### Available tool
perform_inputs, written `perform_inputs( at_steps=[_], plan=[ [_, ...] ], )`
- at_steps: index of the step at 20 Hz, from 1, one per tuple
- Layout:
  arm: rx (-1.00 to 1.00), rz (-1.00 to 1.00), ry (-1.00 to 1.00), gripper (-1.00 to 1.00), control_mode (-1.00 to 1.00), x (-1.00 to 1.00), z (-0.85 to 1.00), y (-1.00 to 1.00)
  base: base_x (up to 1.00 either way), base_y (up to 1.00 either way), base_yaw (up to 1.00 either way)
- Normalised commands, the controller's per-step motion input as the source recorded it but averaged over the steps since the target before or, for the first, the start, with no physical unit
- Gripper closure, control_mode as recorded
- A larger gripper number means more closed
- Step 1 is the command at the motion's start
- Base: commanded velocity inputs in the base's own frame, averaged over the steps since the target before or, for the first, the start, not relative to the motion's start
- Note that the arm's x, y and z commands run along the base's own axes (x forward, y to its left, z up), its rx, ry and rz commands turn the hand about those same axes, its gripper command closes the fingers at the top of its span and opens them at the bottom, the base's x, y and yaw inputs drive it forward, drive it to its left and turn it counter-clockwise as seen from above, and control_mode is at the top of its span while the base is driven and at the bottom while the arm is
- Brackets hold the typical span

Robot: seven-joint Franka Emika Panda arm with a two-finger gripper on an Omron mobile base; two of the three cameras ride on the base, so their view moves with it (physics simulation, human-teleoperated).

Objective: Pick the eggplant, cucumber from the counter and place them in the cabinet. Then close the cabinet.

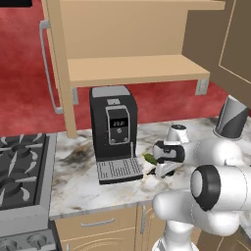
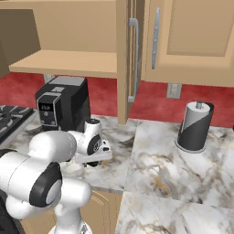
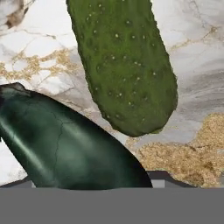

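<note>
The dark glossy eggplant point(image 3: 65, 144) lies on the marbled counter point(image 1: 78, 186), low in the hand view. The grey edge of my gripper point(image 3: 94, 179) shows below it in that view. The bumpy green cucumber point(image 3: 122, 65) lies just beyond it, close by but apart, and a green end of the cucumber point(image 1: 148, 158) peeks out beside the hand. My gripper point(image 1: 162, 169) is down at the counter surface, right of the coffee machine, and the gripper point(image 2: 91, 162) points downward. Above, the tan cabinet point(image 1: 132, 68) stands open, its shelf point(image 2: 68, 61) bare.
A black coffee machine point(image 1: 115, 132) stands just left of the hand. The stove point(image 1: 22, 166) is at far left. A paper towel roll point(image 2: 195, 125) stands on the counter to the right. An open cabinet door point(image 1: 54, 63) hangs left of the shelf, another point(image 1: 225, 44) right.
</note>
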Motion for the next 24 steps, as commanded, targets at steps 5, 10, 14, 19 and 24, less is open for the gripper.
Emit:
perform_inputs(
  at_steps=[5,10,14,19,24],
  plan=[
    [-0.01,0.03,-0.29,1.00,-1.00,-0.85,0.56,0.00,0.00,0.00,0.00],
    [-0.03,0.00,-0.37,1.00,-1.00,-0.77,1.00,0.00,0.00,0.00,0.00],
    [-0.05,0.00,-0.43,1.00,-1.00,-0.57,1.00,0.00,0.00,0.00,0.00],
    [0.00,0.00,-0.43,1.00,-1.00,-0.07,1.00,0.04,0.00,0.00,0.00],
    [0.00,0.00,-0.39,1.00,-1.00,-0.04,1.00,0.13,0.00,0.00,0.00]
  ],
)
